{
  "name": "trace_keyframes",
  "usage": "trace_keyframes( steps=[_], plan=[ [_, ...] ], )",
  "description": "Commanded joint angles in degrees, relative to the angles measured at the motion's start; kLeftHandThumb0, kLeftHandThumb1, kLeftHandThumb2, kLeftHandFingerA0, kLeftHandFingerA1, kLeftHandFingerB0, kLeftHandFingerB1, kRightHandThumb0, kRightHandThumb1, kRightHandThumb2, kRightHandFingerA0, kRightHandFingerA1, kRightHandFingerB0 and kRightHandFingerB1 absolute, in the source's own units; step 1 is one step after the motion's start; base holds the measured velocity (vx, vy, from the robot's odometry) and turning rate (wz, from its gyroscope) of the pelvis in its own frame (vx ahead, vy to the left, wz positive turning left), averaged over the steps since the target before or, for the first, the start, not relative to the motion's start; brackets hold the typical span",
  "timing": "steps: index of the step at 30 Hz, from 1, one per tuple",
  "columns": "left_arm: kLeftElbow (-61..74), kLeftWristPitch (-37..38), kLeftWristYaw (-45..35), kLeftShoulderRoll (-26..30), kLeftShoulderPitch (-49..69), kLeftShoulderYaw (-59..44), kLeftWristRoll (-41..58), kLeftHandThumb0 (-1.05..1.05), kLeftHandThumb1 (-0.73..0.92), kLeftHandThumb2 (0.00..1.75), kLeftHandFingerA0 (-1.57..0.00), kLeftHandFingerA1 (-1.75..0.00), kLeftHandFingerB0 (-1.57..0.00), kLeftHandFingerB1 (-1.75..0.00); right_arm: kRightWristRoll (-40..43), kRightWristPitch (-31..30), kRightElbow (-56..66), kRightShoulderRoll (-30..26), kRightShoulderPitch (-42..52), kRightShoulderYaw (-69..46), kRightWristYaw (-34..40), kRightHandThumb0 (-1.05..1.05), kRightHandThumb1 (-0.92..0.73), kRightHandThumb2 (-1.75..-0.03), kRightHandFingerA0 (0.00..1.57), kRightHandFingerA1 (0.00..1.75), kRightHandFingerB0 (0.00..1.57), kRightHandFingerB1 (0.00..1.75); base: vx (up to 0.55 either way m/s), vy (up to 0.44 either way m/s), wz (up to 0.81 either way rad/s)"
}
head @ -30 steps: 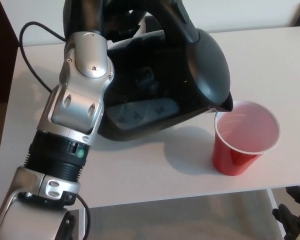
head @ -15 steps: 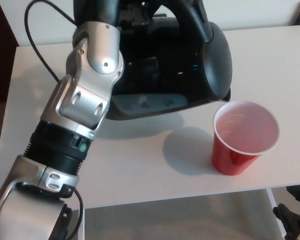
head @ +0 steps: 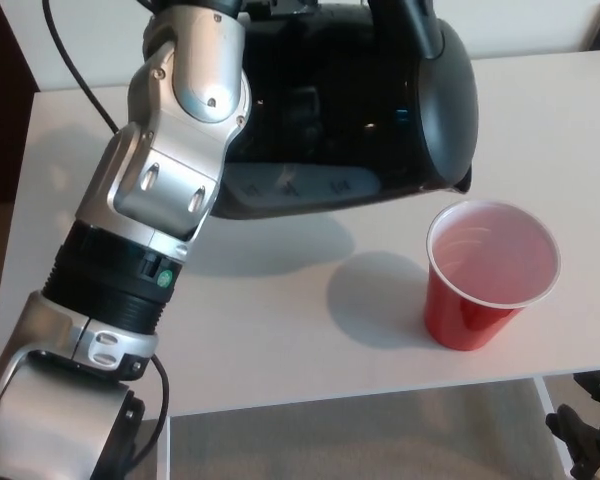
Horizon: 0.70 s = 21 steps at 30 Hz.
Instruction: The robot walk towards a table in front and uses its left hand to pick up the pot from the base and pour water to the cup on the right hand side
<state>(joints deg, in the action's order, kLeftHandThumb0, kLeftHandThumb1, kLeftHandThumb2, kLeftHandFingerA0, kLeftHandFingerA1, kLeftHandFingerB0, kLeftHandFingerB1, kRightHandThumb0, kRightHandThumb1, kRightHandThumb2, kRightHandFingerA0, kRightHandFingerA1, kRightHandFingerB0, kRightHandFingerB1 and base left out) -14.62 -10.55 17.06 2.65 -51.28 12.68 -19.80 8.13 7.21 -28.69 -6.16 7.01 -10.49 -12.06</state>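
The black pot (head: pixel 360 110) hangs in the air above the white table (head: pixel 280 330), lying on its side with its base pointing left. Its spout (head: pixel 464 181) points right, a little above and left of the cup's rim. My left hand (head: pixel 260 8) is shut on the pot's handle at the top edge and mostly cut off by the frame; my silver left forearm (head: pixel 170 170) rises from the lower left. The red cup (head: pixel 490 275) stands upright on the table near its front right edge. Part of my right hand (head: pixel 585 435) shows low at the bottom right, below the table edge.
A black cable (head: pixel 80 70) runs across the table's far left behind my arm. The table's front edge (head: pixel 380 395) runs close under the cup, with grey floor below. A dark panel stands at the far left.
The pot has risen and moved back, and its spout has lifted off the cup's rim. My left forearm has swung upward with it. The cup has stayed put.
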Motion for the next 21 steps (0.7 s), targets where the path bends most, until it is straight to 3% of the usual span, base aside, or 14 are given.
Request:
trace_keyframes(
  steps=[1, 6, 7, 8, 10, 11, 20, 21],
  plan=[
    [1.0, 2.4, 0.3, 1.4, -3.8, -0.8, -2.7, -0.31, 0.41, 0.79, -1.21, -1.43, -0.99, -1.31, 0.4, -0.3, -0.5, -0.8, -0.1, -0.4, -0.3, -0.58, -0.73, -0.61, 0.38, 0.45, 0.20, 0.35, 0.00, 0.000, 0.00],
    [0.8, 3.3, -0.4, 1.7, -4.1, -0.9, -2.2, -0.30, 0.40, 0.80, -1.23, -1.42, -1.02, -1.30, 0.4, -0.3, -0.7, -0.7, -0.2, -0.5, -0.1, -0.59, -0.74, -0.61, 0.38, 0.45, 0.19, 0.35, 0.00, 0.000, 0.00],
    [0.7, 3.8, -0.9, 1.9, -4.0, -0.8, -1.9, -0.29, 0.57, 0.61, -0.96, -1.69, -0.83, -1.50, 0.3, -0.2, -0.8, -0.7, -0.2, -0.4, 0.0, -0.64, -0.59, -0.87, 0.31, 0.53, 0.14, 0.45, 0.00, 0.000, 0.00],
    [0.4, 4.8, -1.6, 2.3, -3.9, -0.5, -1.7, -0.28, 0.57, 0.60, -1.00, -1.55, -0.92, -1.32, 0.3, -0.3, -0.8, -0.6, -0.3, -0.4, 0.0, -0.63, -0.59, -0.87, 0.32, 0.53, 0.15, 0.45, 0.00, 0.000, 0.00],
    [0.2, 5.0, -1.8, 2.3, -3.8, -0.4, -1.8, -0.28, 0.57, 0.60, -1.00, -1.55, -0.92, -1.32, 0.3, -0.3, -0.8, -0.6, -0.3, -0.4, 0.0, -0.63, -0.59, -0.87, 0.32, 0.53, 0.15, 0.45, 0.00, 0.000, 0.00],
    [0.1, 6.1, -1.6, 2.6, -3.6, 0.0, -2.2, -0.25, 0.55, 0.59, -0.93, -1.71, -0.80, -1.54, 0.2, -0.5, -0.6, -0.6, -0.4, -0.3, 0.1, -0.64, -0.59, -0.87, 0.32, 0.53, 0.15, 0.45, 0.00, 0.000, 0.00],
    [-0.6, 12.0, -1.3, 4.4, -2.2, 2.0, -4.4, -0.26, 0.59, 0.57, -0.90, -1.75, -0.71, -1.69, 0.1, -1.0, -0.9, -0.8, -1.1, -0.1, -0.1, -0.64, -0.59, -0.87, 0.30, 0.53, 0.14, 0.44, 0.00, 0.000, 0.00],
    [-1.0, 14.0, -0.4, 5.3, -1.6, 3.4, -6.3, -0.33, 0.40, 0.82, -1.23, -1.41, -1.01, -1.29, 0.1, -1.2, -0.2, -0.9, -0.9, -0.1, 0.0, -0.63, -0.59, -0.87, 0.31, 0.53, 0.16, 0.45, 0.00, 0.000, 0.00]
  ],
)
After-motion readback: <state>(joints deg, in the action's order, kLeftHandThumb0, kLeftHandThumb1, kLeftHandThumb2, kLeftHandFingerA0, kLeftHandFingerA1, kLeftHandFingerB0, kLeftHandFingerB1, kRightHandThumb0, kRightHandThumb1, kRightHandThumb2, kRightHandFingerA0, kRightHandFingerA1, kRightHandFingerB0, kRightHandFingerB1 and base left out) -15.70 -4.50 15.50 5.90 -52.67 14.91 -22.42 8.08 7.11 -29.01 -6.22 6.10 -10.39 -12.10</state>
